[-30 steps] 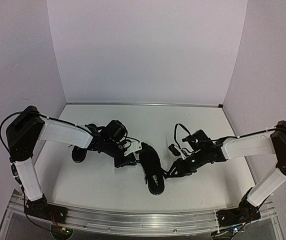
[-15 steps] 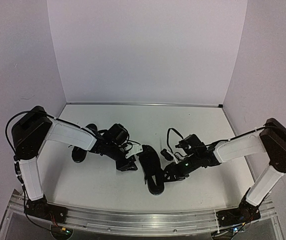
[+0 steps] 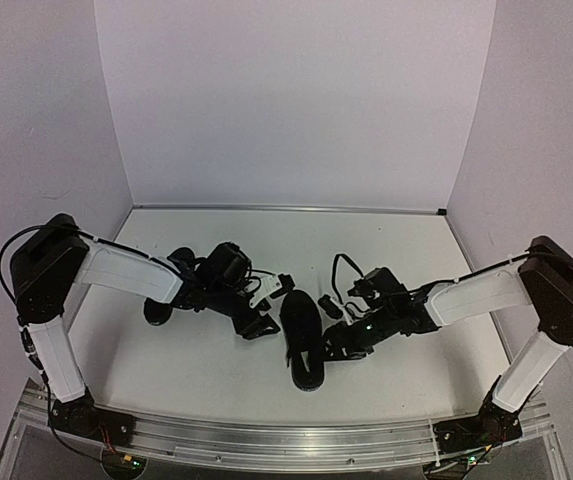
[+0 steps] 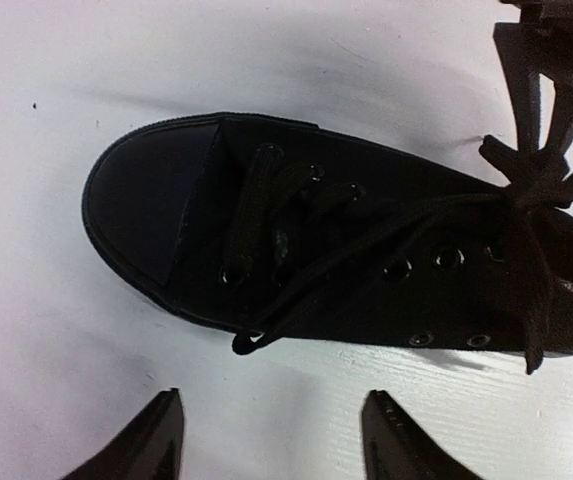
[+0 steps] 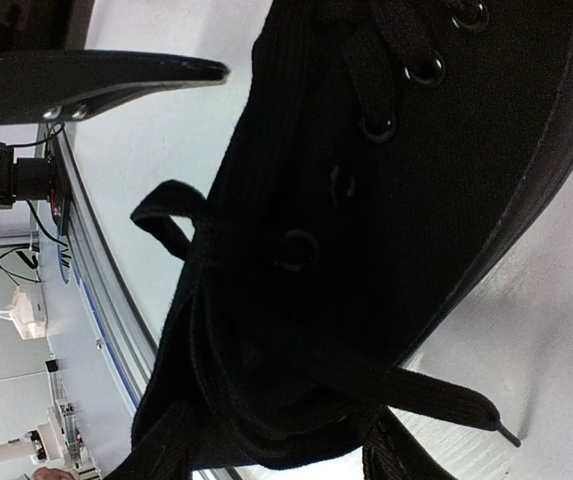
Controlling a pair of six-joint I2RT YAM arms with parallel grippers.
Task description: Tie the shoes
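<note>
Two arms rise from an aluminium rail (image 3: pixel 286 440) at the near edge of the white table (image 3: pixel 386 250), and both reach inward toward the middle. There are two black shoes.

The nearer shoe (image 3: pixel 299 335) lies on the table between the two grippers, running roughly near to far. The left gripper (image 3: pixel 258 322) hangs just beside it on the left. In the left wrist view its two fingers (image 4: pixel 161 440) are spread wide over bare table, with nothing between them and the side of the shoe just ahead of them.

The right gripper (image 3: pixel 328 345) is against the other side of the same shoe. From the left wrist its two fingers (image 4: pixel 519 80) stand close together, tips down at a bunch of black laces (image 4: pixel 396 235) near the ankle end. Black lies on black here, so I cannot tell whether they pinch the bunch or only touch it. The laces cross the eyelets loosely and one strand trails off the side onto the table. Inside the shoe's opening, a small pale patch shows at the picture's edge.

In the right wrist view the shoe fills most of the picture. One lace loop (image 5: pixel 166 215) sticks out to the side and one flat lace end (image 5: pixel 446 395) lies on the table.

The second shoe (image 3: pixel 156 310) sits farther left, well apart from the first and partly hidden behind the left arm. Behind everything stand plain white walls (image 3: pixel 296 100).
</note>
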